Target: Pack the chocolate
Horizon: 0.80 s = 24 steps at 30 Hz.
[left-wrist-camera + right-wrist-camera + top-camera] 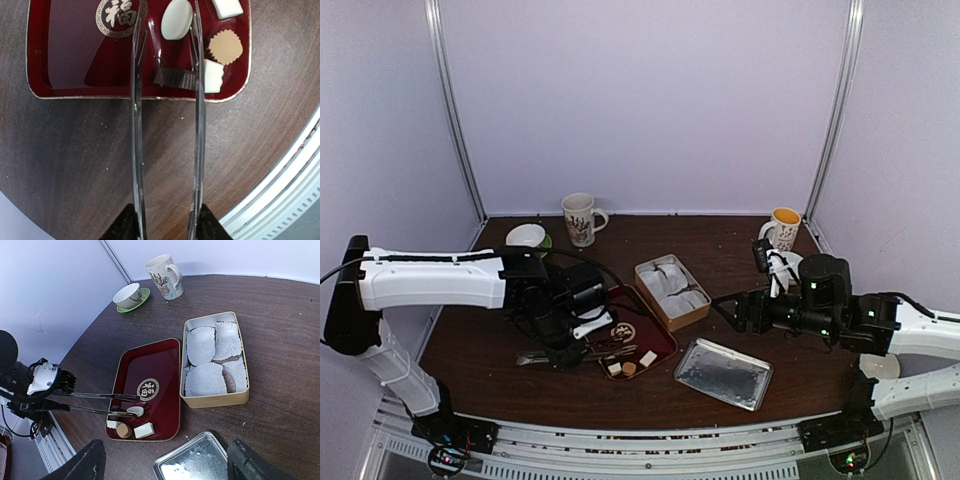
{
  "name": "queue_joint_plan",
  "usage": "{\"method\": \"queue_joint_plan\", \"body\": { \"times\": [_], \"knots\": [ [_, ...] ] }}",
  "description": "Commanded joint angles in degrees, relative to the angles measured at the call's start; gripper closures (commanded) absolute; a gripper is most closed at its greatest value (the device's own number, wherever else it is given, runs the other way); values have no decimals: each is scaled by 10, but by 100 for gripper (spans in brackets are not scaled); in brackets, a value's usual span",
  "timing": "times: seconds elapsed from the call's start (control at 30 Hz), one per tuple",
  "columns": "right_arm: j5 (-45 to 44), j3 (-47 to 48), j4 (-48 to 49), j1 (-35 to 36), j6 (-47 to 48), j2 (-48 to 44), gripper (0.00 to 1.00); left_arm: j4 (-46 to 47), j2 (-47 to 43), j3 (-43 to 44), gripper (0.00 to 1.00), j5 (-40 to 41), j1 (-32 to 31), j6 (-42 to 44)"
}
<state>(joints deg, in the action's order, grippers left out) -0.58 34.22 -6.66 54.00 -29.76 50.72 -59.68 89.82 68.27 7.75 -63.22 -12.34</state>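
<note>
Left wrist view: tongs over the red tray, chocolate pick in hand.
Left gripper is clenched on the tongs; right gripper is released and empty, low in its own view. The chocolate lies in the tray, upper right of the frame. A white oval sits between the tong tips, not visibly pinched. A dark fluted piece spans the blades just below it. A white cube and a tan disc lie just outside the right-hand blade. Judgement: centre the tips on the oval, squeeze gently, keep clear of the fluted piece, and lift straight up before carrying to the tin.
</note>
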Motion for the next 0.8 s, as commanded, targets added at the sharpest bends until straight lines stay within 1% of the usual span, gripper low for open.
{"method": "queue_joint_plan", "body": {
  "times": [0.0,0.1,0.27,0.47,0.63,0.77],
  "knots": [
    [-16,-4,6,1,7,-3,16,-25,13,29,62,-27,6,-2],
    [-17,-3,4,0,8,-3,16,-16,16,29,68,-36,6,4],
    [-22,-7,0,0,9,-9,15,-19,16,48,72,-27,6,6],
    [-48,-13,-3,0,11,-23,16,17,5,71,76,19,6,-4],
    [-82,-14,-8,-1,20,-38,15,59,21,109,78,50,8,-7],
    [-96,-2,-24,-4,29,-30,15,69,37,136,82,74,15,-11]
  ]
}}
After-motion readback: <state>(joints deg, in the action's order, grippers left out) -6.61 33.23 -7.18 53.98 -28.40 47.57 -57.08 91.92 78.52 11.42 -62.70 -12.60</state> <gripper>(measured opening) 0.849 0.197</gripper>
